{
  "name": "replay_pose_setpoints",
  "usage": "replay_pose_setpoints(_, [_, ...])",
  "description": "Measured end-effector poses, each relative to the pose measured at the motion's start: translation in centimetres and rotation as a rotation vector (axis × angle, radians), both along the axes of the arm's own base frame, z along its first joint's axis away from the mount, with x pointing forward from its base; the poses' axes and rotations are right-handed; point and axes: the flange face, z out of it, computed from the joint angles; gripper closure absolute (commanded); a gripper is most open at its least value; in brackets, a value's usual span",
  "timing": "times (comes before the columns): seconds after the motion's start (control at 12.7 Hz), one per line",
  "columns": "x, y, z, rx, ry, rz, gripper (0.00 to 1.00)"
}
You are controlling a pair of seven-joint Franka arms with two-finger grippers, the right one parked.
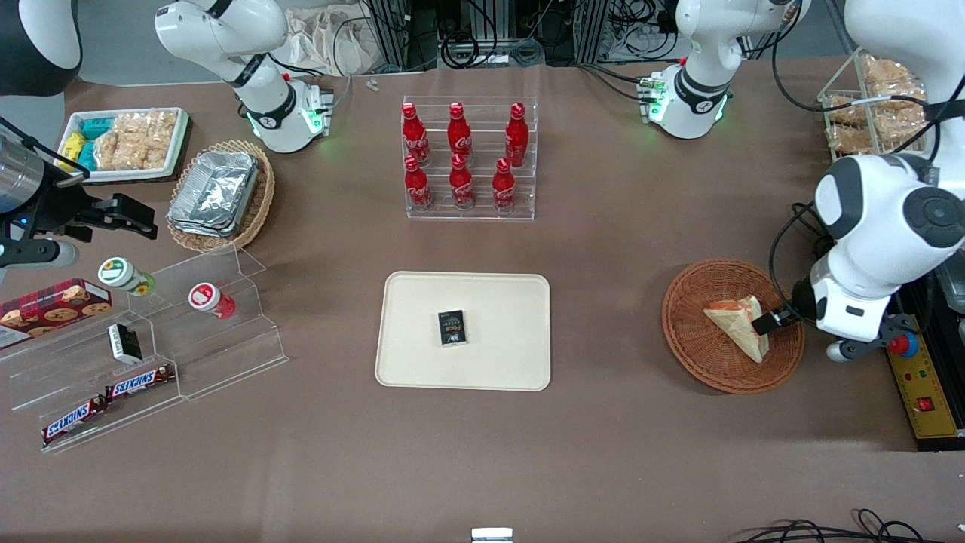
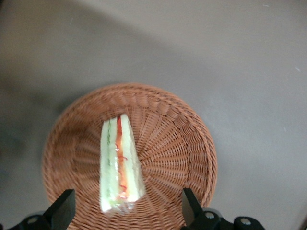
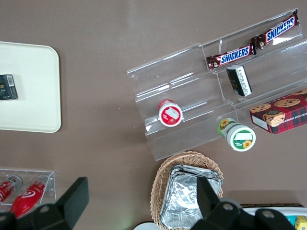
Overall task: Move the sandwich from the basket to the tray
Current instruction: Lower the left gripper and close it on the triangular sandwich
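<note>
From my console I see the sandwich (image 1: 740,325) lying in the basket (image 1: 697,332) toward the working arm's end, the gripper (image 2: 125,211) spread wide well above it, and the tray (image 1: 422,354) well apart mid-table, carrying a small packet (image 1: 451,328).

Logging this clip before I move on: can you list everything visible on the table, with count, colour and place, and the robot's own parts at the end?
sandwich: 1, pale bread, orange and green filling, in the basket
basket: 1, reddish-brown wicker, toward the working arm's end
tray: 1, cream, mid-table
small pack: 1, black, on the tray
cola bottles: 6, red, in a clear rack farther from the camera than the tray
foil pans: stack, silver, in a tan wicker basket
snack tray: 1, white, toward the parked arm's end
Snickers bars: 2, brown, on the clear stepped stand
cookie box: 1, red, beside that stand
gripper: 1, black, open, well above the sandwich
</note>
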Motion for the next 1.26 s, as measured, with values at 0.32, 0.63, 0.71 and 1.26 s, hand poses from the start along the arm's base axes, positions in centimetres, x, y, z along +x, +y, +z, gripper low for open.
replay_pose_setpoints(0.32, [-0.1, 0.4, -5.4, -0.026, 0.052, 0.203, 0.00])
replay_pose_setpoints(0.63, [-0.6, 2.7, -8.9, -0.030, 0.078, 0.251, 0.00])
replay_pose_setpoints(0.71, [-0.8, 2.6, -9.9, -0.034, 0.077, 0.262, 0.00])
replay_pose_setpoints(1.26, [-1.4, 1.5, -12.9, -0.051, 0.074, 0.326, 1.00])
